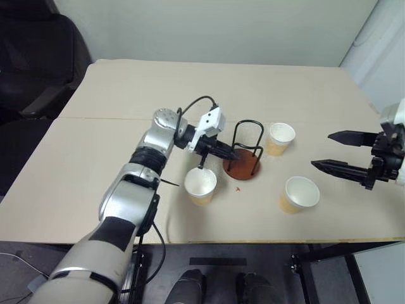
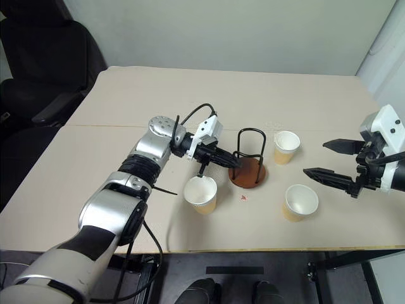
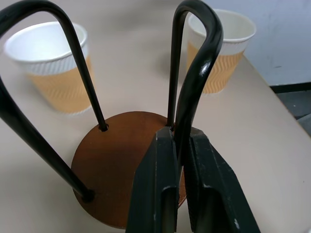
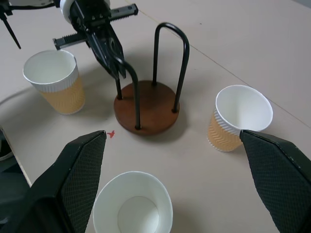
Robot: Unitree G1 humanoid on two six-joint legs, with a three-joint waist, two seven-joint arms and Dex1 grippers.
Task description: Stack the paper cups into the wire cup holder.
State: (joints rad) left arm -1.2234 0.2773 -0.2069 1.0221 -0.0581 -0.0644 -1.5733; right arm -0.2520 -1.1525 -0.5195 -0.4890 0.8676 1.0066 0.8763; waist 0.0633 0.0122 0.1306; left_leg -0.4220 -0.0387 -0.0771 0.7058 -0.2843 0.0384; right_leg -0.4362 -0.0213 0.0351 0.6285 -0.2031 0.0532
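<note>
Wire cup holder [image 1: 244, 154] sits centre frame in the left eye view, upright on its round reddish-brown base, on the beige worktop [image 1: 126, 95]. Nothing inside it: bare disc between the wire loops.

Three paper cups, all upright, all empty, white interiors visible:
- near-left cup [image 1: 200, 185], lower left of the holder, just beside the base, not touching it
- far cup [image 1: 280, 139], right of the holder and slightly above it in frame, near but apart
- near-right cup [image 1: 299, 194], lower right of the holder, well apart from the base

None of the cups is nested in another or in the holder.

Left end effector [image 1: 231, 152] reaches in from frame left and is clamped narrow on one wire loop of the holder. The left wrist view shows both black fingers [image 3: 154, 191] pinched around the wire well above the disc. It carries no cup.

Right end effector [image 1: 329, 150] hangs at the right edge of frame, above the worktop, fingers spread wide and holding nothing. In the right wrist view, its two finger pads [image 4: 77, 179] sit on either side of the near-right cup [image 4: 132, 205], which stands between them lower in frame; no contact visible.

Small red mark [image 1: 238, 189] on the worktop, just below the holder base.

Black chair [image 1: 35, 63] in the upper left, off the worktop.
</note>
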